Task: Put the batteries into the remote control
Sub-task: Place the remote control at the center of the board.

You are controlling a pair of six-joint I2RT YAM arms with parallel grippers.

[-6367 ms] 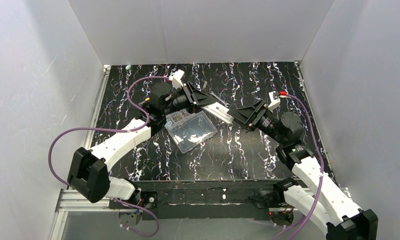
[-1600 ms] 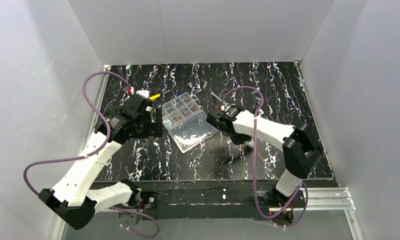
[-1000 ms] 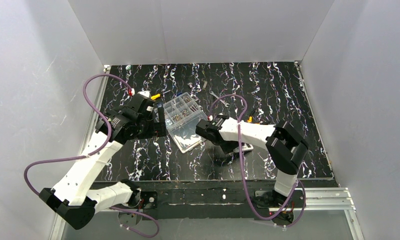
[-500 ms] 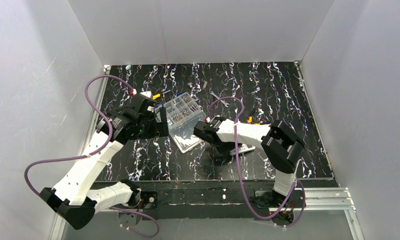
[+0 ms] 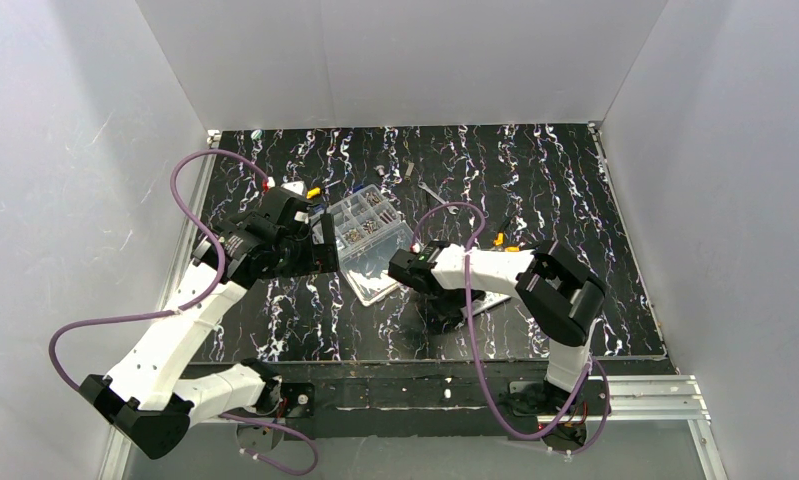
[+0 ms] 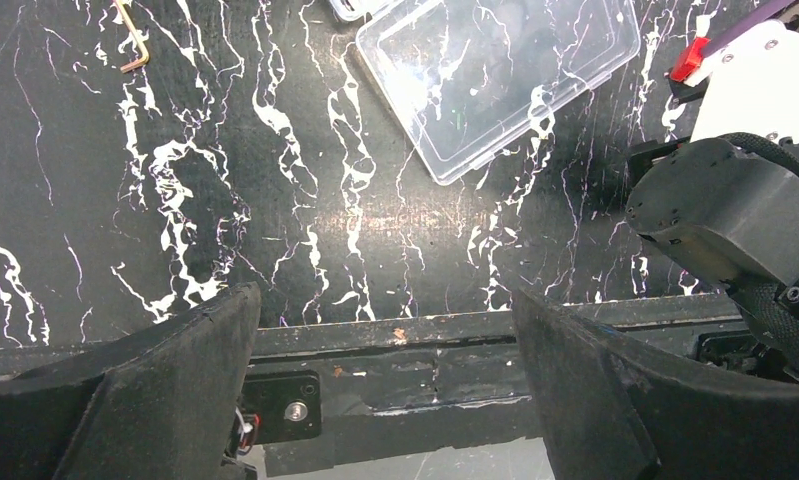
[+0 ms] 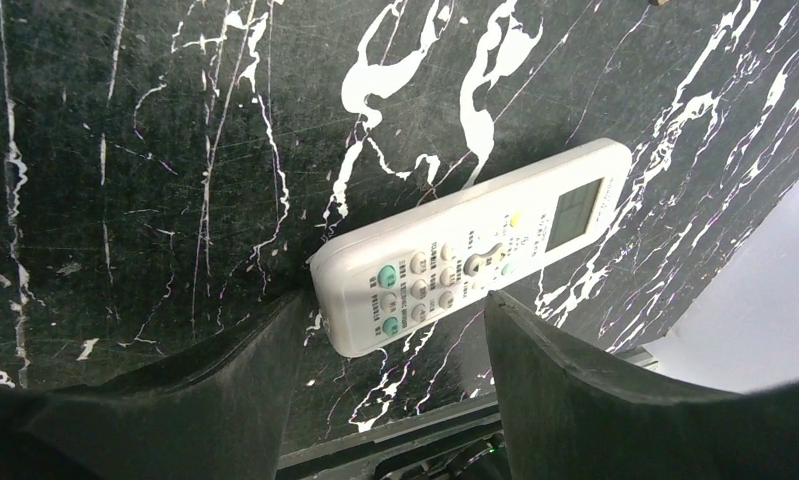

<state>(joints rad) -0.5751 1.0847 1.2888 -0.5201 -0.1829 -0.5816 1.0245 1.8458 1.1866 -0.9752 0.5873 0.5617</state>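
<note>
While face-up, remote (image 7: 470, 250) near table (image 7: 125, 120) edge

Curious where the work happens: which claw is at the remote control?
The right claw: the white remote control shows buttons-up between its open fingers. The left claw is by the clear plastic box.

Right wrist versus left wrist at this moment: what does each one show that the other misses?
Only the right wrist view shows the remote control, lying buttons up, its near end between the fingers of the open right gripper. Only the left wrist view shows the clear box, a small L-shaped piece, part of the right arm and the open, empty left gripper. Both show the black marbled table.
</note>
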